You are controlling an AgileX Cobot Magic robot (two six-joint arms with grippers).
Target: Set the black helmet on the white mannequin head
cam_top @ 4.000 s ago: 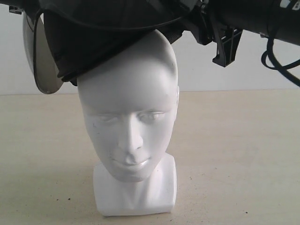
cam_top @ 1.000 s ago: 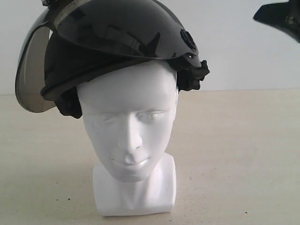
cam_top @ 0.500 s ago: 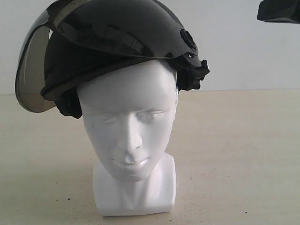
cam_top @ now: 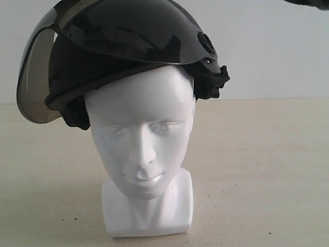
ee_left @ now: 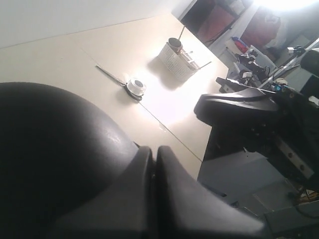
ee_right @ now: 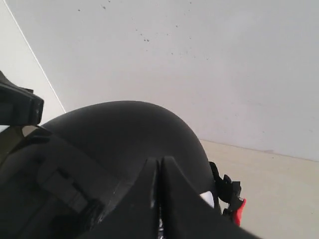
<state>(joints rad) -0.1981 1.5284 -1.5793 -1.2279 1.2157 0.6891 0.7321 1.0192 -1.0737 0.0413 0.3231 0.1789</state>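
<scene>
The black helmet [cam_top: 128, 46] sits on the white mannequin head [cam_top: 141, 139], tilted, lower on the left of the exterior view, with its smoky visor [cam_top: 33, 87] raised and the padded strap [cam_top: 211, 82] hanging beside the temple. My left gripper [ee_left: 154, 149] is shut with nothing in it, just off the helmet's dome [ee_left: 55, 149]. My right gripper [ee_right: 160, 160] is also shut and empty, above the helmet shell [ee_right: 124, 129] and its visor [ee_right: 40, 189]. Only a dark sliver of the right arm [cam_top: 308, 2] shows in the exterior view.
The head stands on a beige table [cam_top: 257, 170] before a white wall. In the left wrist view a white mesh basket [ee_left: 177, 59] and a tape roll [ee_left: 135, 85] lie farther along the table, and the table's edge [ee_left: 189, 149] is near.
Four seconds ago the helmet hung on the head's crown, held by the arms; now it rests on the head untouched. In the last second the right arm has risen almost out of view.
</scene>
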